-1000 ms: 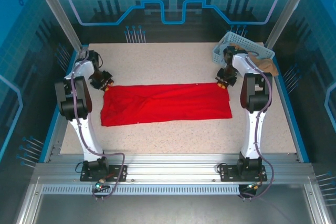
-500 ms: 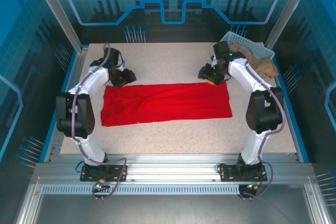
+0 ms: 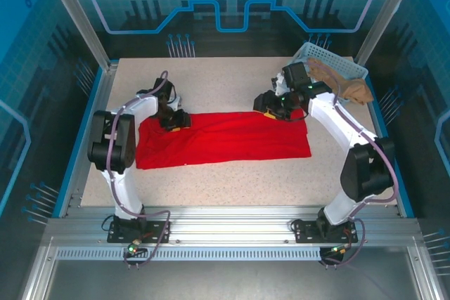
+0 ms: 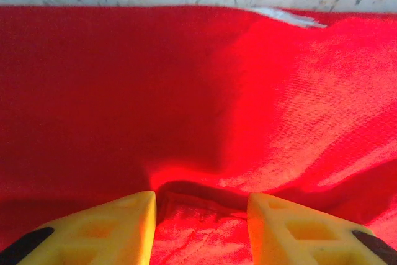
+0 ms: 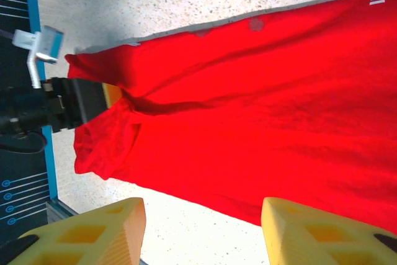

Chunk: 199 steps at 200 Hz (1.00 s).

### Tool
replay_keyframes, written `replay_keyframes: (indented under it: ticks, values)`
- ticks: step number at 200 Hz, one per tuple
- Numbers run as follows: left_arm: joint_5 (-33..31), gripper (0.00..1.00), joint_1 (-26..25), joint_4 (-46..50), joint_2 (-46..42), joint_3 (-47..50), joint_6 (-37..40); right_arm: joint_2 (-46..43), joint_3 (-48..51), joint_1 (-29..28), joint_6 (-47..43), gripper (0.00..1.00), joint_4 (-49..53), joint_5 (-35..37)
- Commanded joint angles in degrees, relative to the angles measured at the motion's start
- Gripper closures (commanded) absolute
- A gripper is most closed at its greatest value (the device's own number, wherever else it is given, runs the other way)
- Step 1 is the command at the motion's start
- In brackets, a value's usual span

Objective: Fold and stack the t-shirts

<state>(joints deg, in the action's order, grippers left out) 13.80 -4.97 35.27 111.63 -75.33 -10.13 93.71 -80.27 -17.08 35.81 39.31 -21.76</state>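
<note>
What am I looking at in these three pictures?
These are two robot arms, left and right, bolted at the near edge of a table. Each ends in a two-finger gripper. The wide picture comes from a fixed camera above and behind them. The other two come from cameras on the wrists, so the yellow fingers at the bottom are that arm's own. On the table lies a red t-shirt, folded into a long strip. A pale blue basket holding brownish cloth stands at the far right corner. The left gripper sits low over the shirt's far left edge and the right gripper hovers higher. Both have jaws apart, with nothing clearly gripped.
</note>
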Motion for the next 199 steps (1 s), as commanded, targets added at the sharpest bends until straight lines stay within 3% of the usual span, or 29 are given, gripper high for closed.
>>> replay_keyframes:
  ticks: [1,16,52,81,132,199]
  values:
    - [0.49,0.59,-0.78,-0.51,0.3,1.55,1.75,-1.27,1.08,0.17,0.57,0.47,-0.09,-1.62]
    - [0.01,0.63,-0.95,-0.59,-0.13,2.11,1.62,-1.08,1.08,0.12,0.76,0.47,-0.2,-1.8]
    - [-0.66,0.88,-1.07,-1.85,-3.52,4.01,-0.6,-0.66,0.88,0.15,0.99,0.48,-0.22,-1.79]
    - [-1.38,1.0,-1.42,-0.01,-7.47,4.46,-4.09,-0.46,1.04,0.24,0.58,0.49,0.49,-1.27]
    - [0.43,1.0,-5.63,4.16,-14.87,9.39,-11.71,-0.42,1.63,0.41,0.57,0.5,0.59,-1.27]
    - [2.45,1.0,-12.58,8.55,-15.77,12.75,-19.38,0.83,1.78,0.47,0.18,0.5,1.29,-2.15]
